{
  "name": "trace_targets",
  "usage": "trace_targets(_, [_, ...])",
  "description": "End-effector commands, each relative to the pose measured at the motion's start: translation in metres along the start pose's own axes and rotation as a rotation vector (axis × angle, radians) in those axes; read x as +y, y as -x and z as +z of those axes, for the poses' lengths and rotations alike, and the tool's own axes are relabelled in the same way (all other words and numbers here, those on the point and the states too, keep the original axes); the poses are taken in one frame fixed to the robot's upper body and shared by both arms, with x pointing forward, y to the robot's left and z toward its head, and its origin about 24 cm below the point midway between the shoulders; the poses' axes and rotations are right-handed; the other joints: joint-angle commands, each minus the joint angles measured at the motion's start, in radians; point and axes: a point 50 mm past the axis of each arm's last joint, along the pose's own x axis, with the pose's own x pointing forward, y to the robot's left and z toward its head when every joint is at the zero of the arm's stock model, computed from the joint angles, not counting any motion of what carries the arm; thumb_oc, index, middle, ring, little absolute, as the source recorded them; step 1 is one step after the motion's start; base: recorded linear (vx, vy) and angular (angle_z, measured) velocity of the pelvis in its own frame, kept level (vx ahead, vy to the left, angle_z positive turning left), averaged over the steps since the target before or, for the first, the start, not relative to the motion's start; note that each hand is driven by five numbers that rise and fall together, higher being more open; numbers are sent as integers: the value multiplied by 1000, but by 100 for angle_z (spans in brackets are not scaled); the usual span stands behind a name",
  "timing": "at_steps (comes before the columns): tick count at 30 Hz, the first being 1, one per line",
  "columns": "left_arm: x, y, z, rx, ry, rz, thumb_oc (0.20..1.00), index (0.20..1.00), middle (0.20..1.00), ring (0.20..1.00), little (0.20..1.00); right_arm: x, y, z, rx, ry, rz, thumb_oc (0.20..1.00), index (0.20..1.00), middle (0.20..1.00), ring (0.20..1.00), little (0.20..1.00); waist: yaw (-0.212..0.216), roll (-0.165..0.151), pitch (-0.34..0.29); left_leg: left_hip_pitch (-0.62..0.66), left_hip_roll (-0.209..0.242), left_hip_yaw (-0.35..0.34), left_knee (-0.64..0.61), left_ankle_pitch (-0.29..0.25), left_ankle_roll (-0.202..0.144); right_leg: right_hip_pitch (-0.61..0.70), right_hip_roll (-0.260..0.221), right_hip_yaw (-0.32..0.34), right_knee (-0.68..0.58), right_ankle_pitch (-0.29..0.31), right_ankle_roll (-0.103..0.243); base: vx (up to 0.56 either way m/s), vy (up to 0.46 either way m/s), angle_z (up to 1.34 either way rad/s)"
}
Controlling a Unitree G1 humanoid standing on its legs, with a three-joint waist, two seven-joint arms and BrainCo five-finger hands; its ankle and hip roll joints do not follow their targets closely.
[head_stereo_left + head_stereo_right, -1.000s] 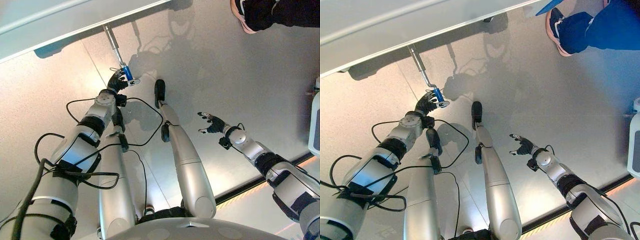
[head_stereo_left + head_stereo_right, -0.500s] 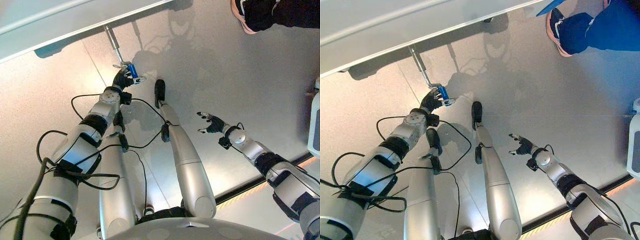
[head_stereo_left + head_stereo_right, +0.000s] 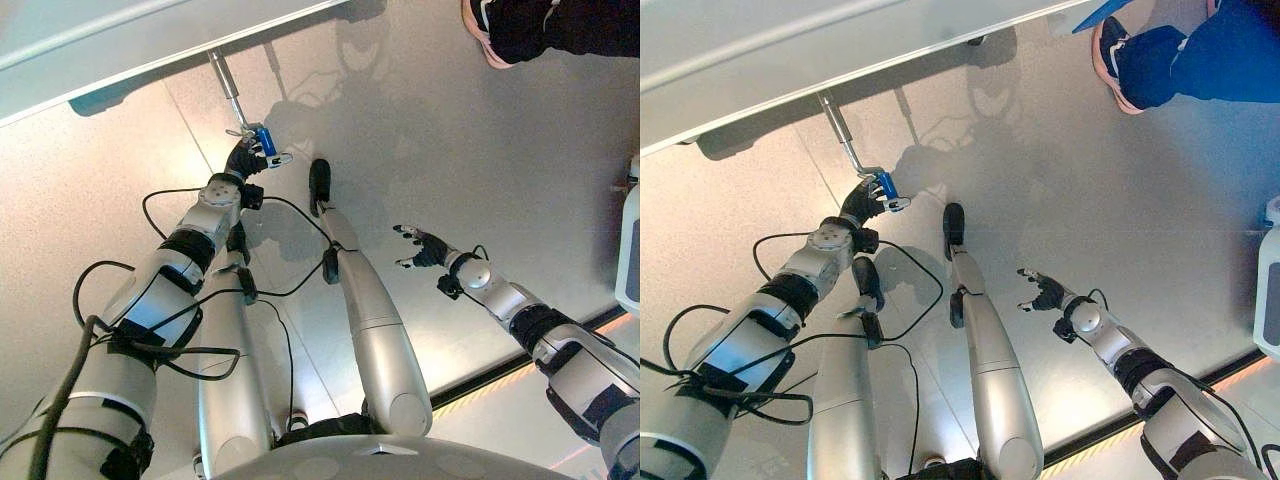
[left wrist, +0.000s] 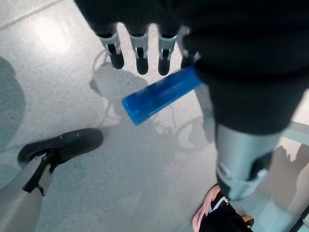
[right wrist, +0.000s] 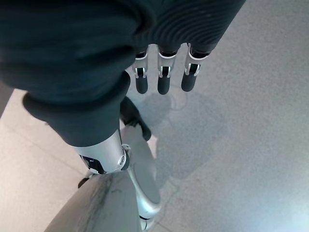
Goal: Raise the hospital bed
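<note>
Our left hand (image 3: 243,160) is open around the blue crank handle (image 3: 264,141) sticking out under the hospital bed (image 3: 120,40), so next we grip it and turn it round, while our right hand (image 3: 424,246) hangs open.

crank shaft (image 3: 226,82): top hidden under bed frame (image 3: 120,50) | person's shoe (image 3: 478,30): cut by edge

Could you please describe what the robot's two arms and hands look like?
Both arms are silver-grey tubes with black bands and round joints. The left robot hand and right robot hand wear dark ribbed covers over the back and wrist, with silver fingers ending in dark tips.
</note>
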Motion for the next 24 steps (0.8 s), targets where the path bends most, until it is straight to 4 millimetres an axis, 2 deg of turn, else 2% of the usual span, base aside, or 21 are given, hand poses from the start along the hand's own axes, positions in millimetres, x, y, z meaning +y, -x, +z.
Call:
trace_targets(1, [-11, 3, 10, -83, 57, -52, 1000, 1000, 1000, 1000, 1000, 1, 19, -25, 74, 47, 16, 1000, 1000, 1000, 1000, 1000, 22, -35, -2, 25, 41, -46, -151, 160, -24, 1, -43, 9, 238, -248, 135, 0, 0, 0])
trace_targets(18, [3, -1, 1, -19, 69, 77, 1000, 1000, 1000, 1000, 1000, 3, 18, -14, 20, 62, 40, 1000, 1000, 1000, 1000, 1000, 12, -55, -2, 14, 46, -45, -149, 161, -23, -16, -39, 12, 249, -255, 137, 0, 0, 0])
trace_targets(24, [14, 0, -10, 37, 62, 129, 1000, 1000, 1000, 1000, 1000, 4, 18, -8, -11, 56, 50, 1000, 1000, 1000, 1000, 1000, 8, -68, -2, 12, 51, -46, -145, 161, -25, -19, -37, 10, 253, -257, 135, 0, 0, 0])
